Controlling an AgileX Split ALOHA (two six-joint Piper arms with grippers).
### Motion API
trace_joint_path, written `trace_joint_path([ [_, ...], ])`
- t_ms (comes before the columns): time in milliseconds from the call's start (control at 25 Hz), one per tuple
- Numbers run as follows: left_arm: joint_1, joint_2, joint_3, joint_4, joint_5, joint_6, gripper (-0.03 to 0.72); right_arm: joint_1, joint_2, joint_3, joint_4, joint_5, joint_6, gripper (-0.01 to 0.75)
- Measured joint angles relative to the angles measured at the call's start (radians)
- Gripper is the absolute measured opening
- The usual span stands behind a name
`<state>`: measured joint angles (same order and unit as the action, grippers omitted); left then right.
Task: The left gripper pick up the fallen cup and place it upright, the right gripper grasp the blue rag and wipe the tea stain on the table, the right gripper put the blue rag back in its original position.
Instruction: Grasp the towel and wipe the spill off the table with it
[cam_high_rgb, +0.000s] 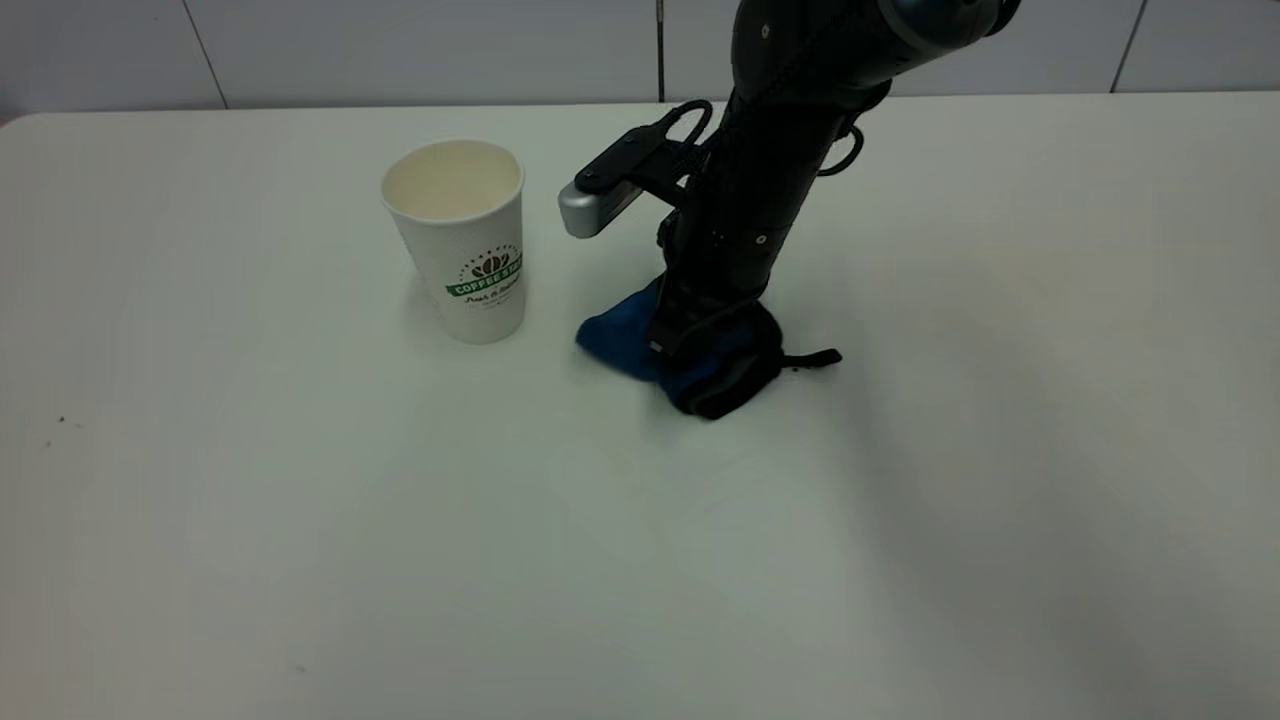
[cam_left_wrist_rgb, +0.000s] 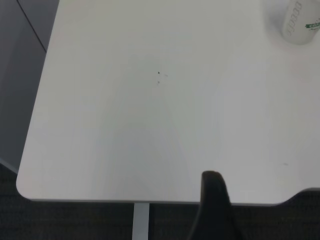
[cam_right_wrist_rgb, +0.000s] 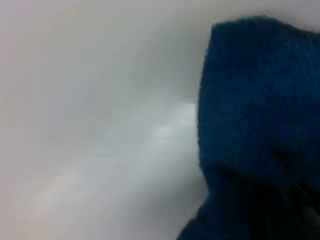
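Observation:
The cup (cam_high_rgb: 462, 240) stands upright on the white table (cam_high_rgb: 400, 520), left of centre, with its green banner facing the camera. It also shows in the left wrist view (cam_left_wrist_rgb: 299, 22). My right gripper (cam_high_rgb: 690, 330) points down and is shut on the blue rag (cam_high_rgb: 620, 338), pressing it onto the table just right of the cup. The rag fills one side of the right wrist view (cam_right_wrist_rgb: 255, 110). No tea stain shows; it is hidden or out of view. My left gripper (cam_left_wrist_rgb: 214, 205) is out of the exterior view, parked over the table's near corner.
The rag's black strap (cam_high_rgb: 815, 358) lies on the table to the right of the rag. Tiny dark specks (cam_high_rgb: 60, 420) dot the left side. The table edge and corner (cam_left_wrist_rgb: 30, 192) show in the left wrist view.

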<state>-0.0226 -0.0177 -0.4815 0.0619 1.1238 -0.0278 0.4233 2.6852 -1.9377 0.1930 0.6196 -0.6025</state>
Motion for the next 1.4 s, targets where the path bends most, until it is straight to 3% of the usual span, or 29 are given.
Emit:
trace_joint_path([
  [160, 0.000, 0.000, 0.000, 0.000, 0.000, 0.000, 0.566, -0.018, 0.003, -0.010, -0.324, -0.132, 0.376, 0.038],
  [280, 0.000, 0.000, 0.000, 0.000, 0.000, 0.000, 0.566, -0.036, 0.015, -0.014, -0.457, -0.238, 0.545, 0.038],
  [520, 0.000, 0.000, 0.000, 0.000, 0.000, 0.000, 0.566, -0.024, 0.023, -0.017, -0.390, -0.281, 0.553, 0.038],
  [680, 0.000, 0.000, 0.000, 0.000, 0.000, 0.000, 0.566, -0.006, 0.020, -0.022, -0.193, -0.195, 0.367, 0.039],
  [920, 0.000, 0.000, 0.000, 0.000, 0.000, 0.000, 0.566, -0.044, 0.010, -0.030, 0.140, 0.152, 0.051, 0.039],
  [1000, 0.000, 0.000, 0.000, 0.000, 0.000, 0.000, 0.566, -0.086, 0.010, -0.030, 0.170, 0.258, 0.069, 0.039],
  [1120, 0.000, 0.000, 0.000, 0.000, 0.000, 0.000, 0.566, -0.163, 0.010, -0.029, 0.125, 0.328, 0.155, 0.039],
  [1400, 0.000, 0.000, 0.000, 0.000, 0.000, 0.000, 0.566, -0.294, 0.000, -0.029, -0.095, 0.298, 0.365, 0.041],
])
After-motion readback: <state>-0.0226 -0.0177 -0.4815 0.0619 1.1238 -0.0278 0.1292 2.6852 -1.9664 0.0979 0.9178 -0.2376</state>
